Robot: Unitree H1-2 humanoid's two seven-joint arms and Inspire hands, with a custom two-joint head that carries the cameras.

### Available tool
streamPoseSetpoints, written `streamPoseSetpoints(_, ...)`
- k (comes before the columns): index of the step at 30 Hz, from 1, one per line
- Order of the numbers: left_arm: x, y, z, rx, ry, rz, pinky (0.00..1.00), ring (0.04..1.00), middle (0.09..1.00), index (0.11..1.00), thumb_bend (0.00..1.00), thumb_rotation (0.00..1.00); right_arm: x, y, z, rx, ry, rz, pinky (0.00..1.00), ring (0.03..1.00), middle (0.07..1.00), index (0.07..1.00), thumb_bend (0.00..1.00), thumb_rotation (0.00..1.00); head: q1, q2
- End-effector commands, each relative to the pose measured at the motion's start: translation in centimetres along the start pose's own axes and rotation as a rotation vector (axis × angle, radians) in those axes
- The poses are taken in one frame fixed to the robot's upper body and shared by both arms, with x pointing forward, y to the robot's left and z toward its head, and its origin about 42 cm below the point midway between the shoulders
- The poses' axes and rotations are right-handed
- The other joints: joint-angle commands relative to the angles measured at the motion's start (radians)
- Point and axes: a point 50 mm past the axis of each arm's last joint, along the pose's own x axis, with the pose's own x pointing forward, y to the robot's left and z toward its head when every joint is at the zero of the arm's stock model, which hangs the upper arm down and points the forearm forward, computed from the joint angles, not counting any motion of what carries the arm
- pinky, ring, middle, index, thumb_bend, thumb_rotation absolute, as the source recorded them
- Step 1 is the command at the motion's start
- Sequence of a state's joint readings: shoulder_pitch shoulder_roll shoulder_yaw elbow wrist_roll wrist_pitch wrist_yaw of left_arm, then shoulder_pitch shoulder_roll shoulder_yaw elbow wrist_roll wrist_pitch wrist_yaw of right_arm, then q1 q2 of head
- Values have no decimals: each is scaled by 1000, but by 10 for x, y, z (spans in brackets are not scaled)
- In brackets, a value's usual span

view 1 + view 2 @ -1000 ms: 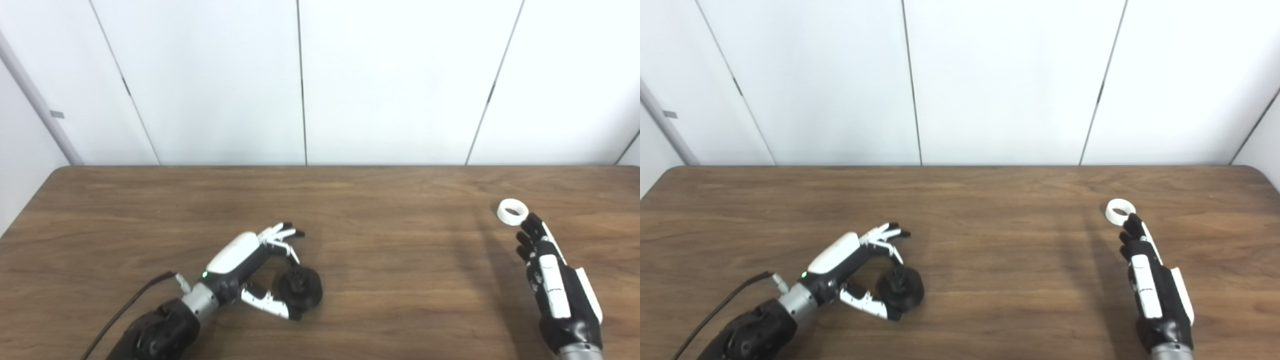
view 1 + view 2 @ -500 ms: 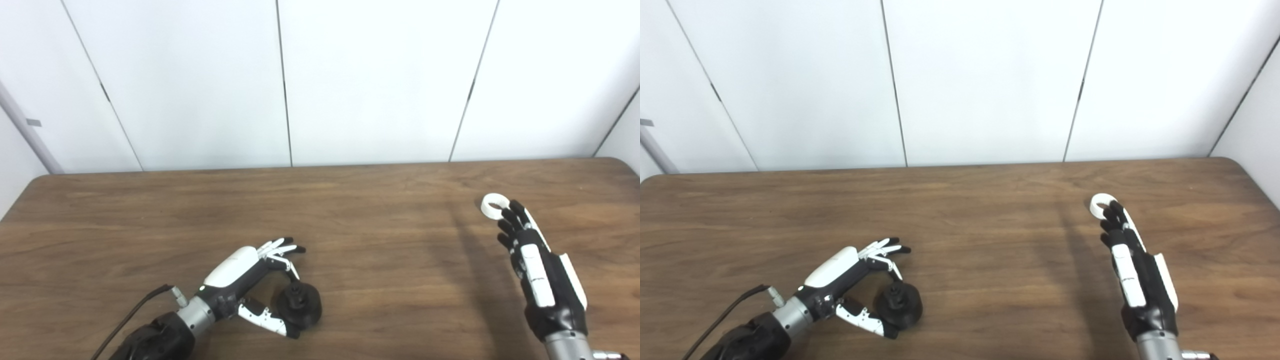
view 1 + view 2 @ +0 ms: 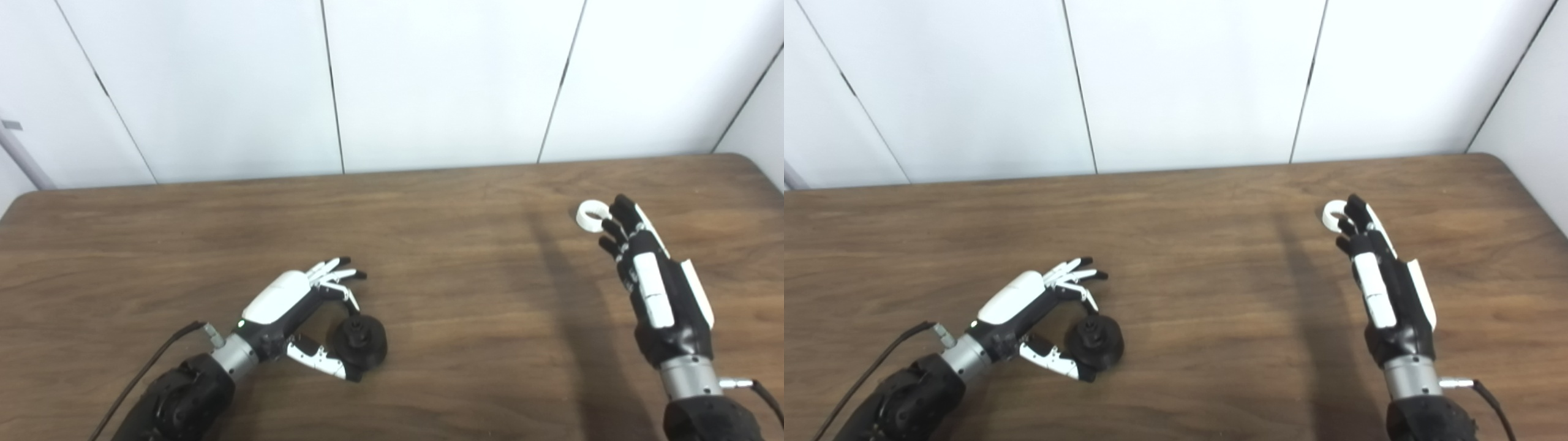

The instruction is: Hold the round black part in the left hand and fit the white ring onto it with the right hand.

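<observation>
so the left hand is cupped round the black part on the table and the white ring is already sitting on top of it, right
Not quite. The left hand is cupped round the round black part on the table, but the white ring is not on it. The left eye view shows the ring far off on the table's right side, at the right hand's fingertips.

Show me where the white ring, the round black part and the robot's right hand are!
white ring (image 3: 591,215), left eye view, on its left rim.
round black part (image 3: 362,335), left eye view, on its top.
right hand (image 3: 655,288), left eye view, on its back.
</observation>
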State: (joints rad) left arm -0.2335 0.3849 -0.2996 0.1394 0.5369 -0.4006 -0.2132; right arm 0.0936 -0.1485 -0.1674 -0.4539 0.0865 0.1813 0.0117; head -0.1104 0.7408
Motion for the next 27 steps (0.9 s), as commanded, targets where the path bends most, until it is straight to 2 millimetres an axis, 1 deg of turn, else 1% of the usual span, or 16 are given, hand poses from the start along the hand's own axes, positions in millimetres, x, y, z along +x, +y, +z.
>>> streamPoseSetpoints(1, 10, 12, 1, 47, -33, 25, 1000, 1000, 894, 483, 524, 53, 3, -4, 19, -14, -75, -4, 906, 927, 940, 914, 587, 853, -1, 4)
streamPoseSetpoints(8, 11, 13, -1, 93, -56, 56, 1000, 1000, 891, 483, 524, 53, 7, -6, 27, -10, -87, -4, 923, 922, 936, 913, 606, 846, -4, 12)
streamPoseSetpoints(12, 11, 12, -1, 103, -59, 61, 1000, 1000, 889, 483, 525, 53, 10, -7, 28, -15, -89, -10, 918, 919, 935, 914, 598, 838, -14, 13)
streamPoseSetpoints(14, 12, 11, -1, 96, -62, 65, 1000, 1000, 888, 483, 525, 54, 11, -8, 29, -32, -89, -14, 918, 925, 945, 922, 577, 830, -17, 11)
streamPoseSetpoints(15, 12, 11, 0, 92, -64, 68, 1000, 1000, 888, 483, 525, 54, 13, -9, 30, -60, -88, -27, 911, 923, 944, 920, 565, 806, -17, 11)
streamPoseSetpoints(16, 13, 11, 0, 89, -65, 69, 1000, 1000, 887, 483, 525, 54, 15, -11, 30, -85, -84, -45, 881, 905, 927, 906, 545, 762, -20, 7)
streamPoseSetpoints(18, 14, 10, 2, 84, -69, 72, 1000, 1000, 886, 483, 525, 54, 22, -13, 30, -134, -83, -89, 843, 881, 893, 869, 517, 599, -21, 3)
streamPoseSetpoints(19, 15, 9, 2, 82, -71, 74, 1000, 1000, 885, 483, 525, 54, 25, -15, 30, -160, -86, -108, 791, 850, 864, 845, 519, 505, -22, 5)
streamPoseSetpoints(22, 19, 8, 5, 75, -73, 76, 1000, 1000, 885, 483, 525, 53, 36, -20, 33, -236, -100, -147, 724, 813, 836, 815, 522, 359, -26, 8)
streamPoseSetpoints(26, 22, 8, 6, 69, -80, 77, 1000, 1000, 885, 483, 525, 54, 51, -31, 44, -313, -105, -149, 720, 809, 831, 781, 557, 317, -38, 12)
streamPoseSetpoints(27, 23, 7, 6, 66, -82, 78, 1000, 1000, 884, 483, 524, 54, 58, -37, 51, -343, -107, -135, 721, 809, 831, 777, 562, 312, -46, 16)
